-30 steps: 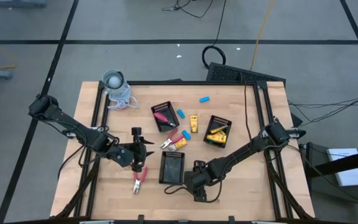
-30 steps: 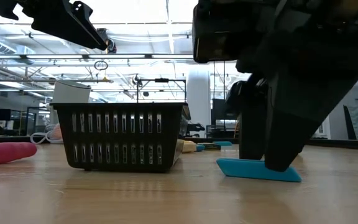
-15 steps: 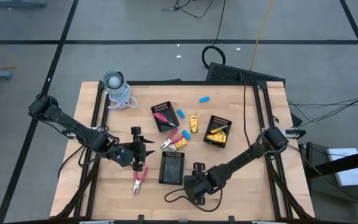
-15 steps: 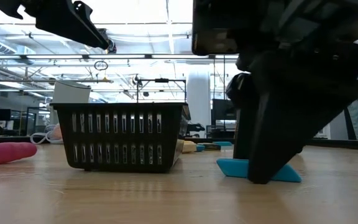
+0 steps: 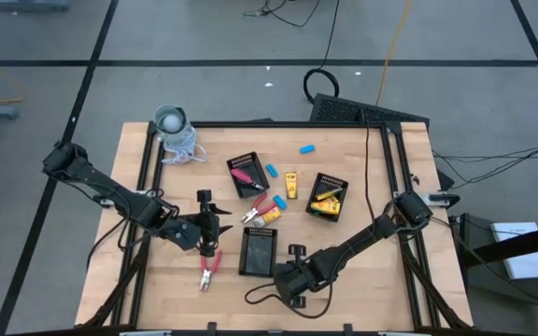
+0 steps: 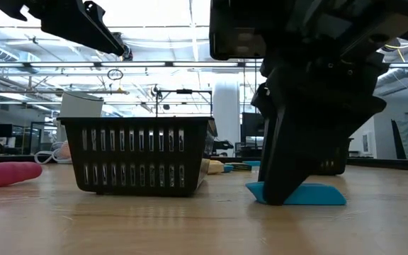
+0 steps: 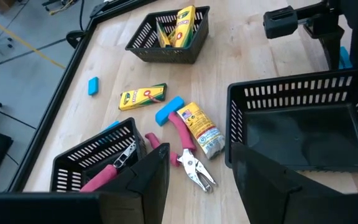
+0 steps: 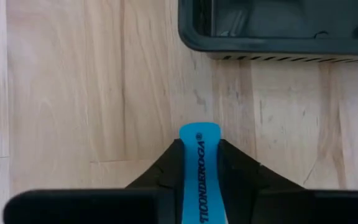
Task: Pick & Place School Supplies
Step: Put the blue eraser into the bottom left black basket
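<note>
High view: overhead, facing straight down on the whole pale wooden table (image 5: 344, 168); low view: at tabletop height, level across it, very near the empty black slotted plastic tray (image 6: 137, 152); left wrist view: obliquely down and forward, sharing that tray (image 7: 303, 124); right wrist view: close above the boards, showing the tray's rim (image 8: 278, 31).

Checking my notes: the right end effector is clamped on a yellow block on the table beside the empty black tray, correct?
Not quite. The right end effector is clamped on a light-blue eraser, not a yellow block, as the right wrist view shows. It does lie on the table beside the empty black tray.
</note>
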Controlling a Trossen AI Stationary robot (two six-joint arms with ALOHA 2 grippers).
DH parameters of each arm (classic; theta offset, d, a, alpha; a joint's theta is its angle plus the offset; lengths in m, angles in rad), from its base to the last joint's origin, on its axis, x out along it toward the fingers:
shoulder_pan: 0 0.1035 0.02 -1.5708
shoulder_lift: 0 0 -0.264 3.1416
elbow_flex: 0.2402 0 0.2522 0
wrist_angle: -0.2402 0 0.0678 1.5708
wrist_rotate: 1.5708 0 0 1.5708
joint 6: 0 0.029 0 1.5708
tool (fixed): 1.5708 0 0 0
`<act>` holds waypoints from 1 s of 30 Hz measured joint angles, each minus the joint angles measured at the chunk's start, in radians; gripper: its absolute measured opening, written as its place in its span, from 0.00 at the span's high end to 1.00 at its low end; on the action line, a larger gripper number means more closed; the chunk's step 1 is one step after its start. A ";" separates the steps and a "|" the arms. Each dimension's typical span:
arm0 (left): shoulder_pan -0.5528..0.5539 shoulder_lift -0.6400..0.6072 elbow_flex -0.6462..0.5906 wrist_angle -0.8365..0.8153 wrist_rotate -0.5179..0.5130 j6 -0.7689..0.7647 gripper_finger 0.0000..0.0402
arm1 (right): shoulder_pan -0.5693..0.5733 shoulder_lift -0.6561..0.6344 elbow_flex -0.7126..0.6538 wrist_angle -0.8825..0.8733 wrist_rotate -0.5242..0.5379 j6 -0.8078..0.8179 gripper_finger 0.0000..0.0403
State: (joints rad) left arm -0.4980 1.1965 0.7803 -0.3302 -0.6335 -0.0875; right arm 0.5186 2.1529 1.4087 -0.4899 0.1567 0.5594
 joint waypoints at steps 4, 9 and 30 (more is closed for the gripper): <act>0.000 0.000 0.000 0.000 -0.004 0.003 0.56 | 0.000 0.000 0.000 -0.002 -0.001 0.000 0.86; 0.000 0.000 0.000 0.000 -0.005 0.004 0.56 | 0.000 -0.009 0.000 -0.008 0.004 0.005 0.86; 0.001 0.000 0.000 -0.002 -0.012 0.008 0.56 | -0.003 -0.099 0.116 -0.284 0.238 -0.034 0.86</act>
State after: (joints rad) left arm -0.4969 1.1965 0.7803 -0.3324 -0.6454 -0.0795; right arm 0.5160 2.0543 1.5244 -0.7735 0.3945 0.5250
